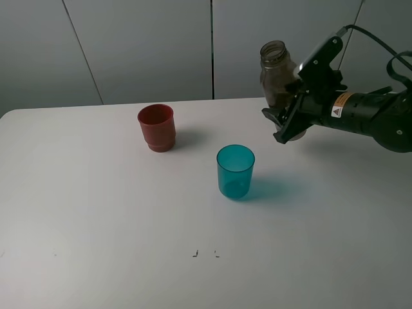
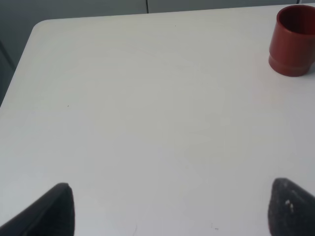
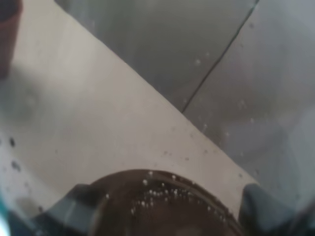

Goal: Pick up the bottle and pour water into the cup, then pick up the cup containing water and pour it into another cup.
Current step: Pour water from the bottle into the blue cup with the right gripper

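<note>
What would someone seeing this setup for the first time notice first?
The right gripper clamped on the smoky bottle, uncapped, at the far right of the table. Next, the teal cup standing near the middle, and the red cup behind it to the left, both upright and apart.

You have one bottle (image 1: 275, 71) in view, two cups (one teal cup (image 1: 235, 171), one red cup (image 1: 157, 127)) and a single worktop (image 1: 96, 212). You can also count two end effectors: the right end effector (image 1: 286, 125) in the high view, and the left end effector (image 2: 170, 209), of which two dark fingertips (image 2: 54, 211) show in its own wrist view.
</note>
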Available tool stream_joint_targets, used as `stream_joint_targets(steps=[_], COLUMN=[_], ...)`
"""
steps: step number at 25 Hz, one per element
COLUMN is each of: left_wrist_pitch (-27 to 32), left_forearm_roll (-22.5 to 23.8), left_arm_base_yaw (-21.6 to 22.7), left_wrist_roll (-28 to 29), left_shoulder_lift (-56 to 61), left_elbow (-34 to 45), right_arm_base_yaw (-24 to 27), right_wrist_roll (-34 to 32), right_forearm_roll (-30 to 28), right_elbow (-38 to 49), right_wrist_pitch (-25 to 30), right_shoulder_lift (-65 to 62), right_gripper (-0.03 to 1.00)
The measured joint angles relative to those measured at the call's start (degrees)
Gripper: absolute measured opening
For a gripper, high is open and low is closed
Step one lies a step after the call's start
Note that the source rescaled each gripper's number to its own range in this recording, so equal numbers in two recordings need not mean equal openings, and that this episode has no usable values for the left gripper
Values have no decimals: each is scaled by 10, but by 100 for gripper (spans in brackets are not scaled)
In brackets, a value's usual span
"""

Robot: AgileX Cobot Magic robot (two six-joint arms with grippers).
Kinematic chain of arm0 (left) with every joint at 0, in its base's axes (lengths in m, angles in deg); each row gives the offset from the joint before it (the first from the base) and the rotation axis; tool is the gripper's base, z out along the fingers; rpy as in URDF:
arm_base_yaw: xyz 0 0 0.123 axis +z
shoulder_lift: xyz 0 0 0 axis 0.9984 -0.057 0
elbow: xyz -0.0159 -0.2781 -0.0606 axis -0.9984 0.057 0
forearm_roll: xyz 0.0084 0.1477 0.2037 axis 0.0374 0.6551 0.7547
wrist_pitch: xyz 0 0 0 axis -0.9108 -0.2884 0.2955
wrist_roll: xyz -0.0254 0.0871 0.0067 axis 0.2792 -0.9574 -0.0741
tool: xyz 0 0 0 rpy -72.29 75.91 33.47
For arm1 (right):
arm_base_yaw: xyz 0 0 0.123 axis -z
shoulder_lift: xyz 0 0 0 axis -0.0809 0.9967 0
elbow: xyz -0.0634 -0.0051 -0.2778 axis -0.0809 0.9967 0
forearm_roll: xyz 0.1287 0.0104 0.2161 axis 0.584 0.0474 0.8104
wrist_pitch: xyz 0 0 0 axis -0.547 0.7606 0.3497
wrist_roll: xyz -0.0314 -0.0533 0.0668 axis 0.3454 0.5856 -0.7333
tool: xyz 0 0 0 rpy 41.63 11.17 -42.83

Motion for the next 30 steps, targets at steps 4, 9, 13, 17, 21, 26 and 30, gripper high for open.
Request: stream_joint_targets(steps=[4,9,13,17,21,26,30], left_wrist_pitch=[0,0,0,0,0,0,0], left_forearm_roll=[0,0,0,0,0,0,0], left_arm_base_yaw=[0,0,0,0,0,0,0], left_wrist_roll=[0,0,0,0,0,0,0], left_shoulder_lift=[0,0,0,0,0,0,0], left_elbow=[0,0,0,0,0,0,0], right_arm_base_yaw=[0,0,0,0,0,0,0], right_wrist_roll=[67,145,208,252,296,328,359], right_forearm_roll=[0,0,0,0,0,0,25], right_elbow=[0,0,0,0,0,0,0], right_wrist_pitch=[1,1,1,1,1,1,1], right_shoulder_lift=[0,0,0,0,0,0,0], right_gripper=[0,0,0,0,0,0,0])
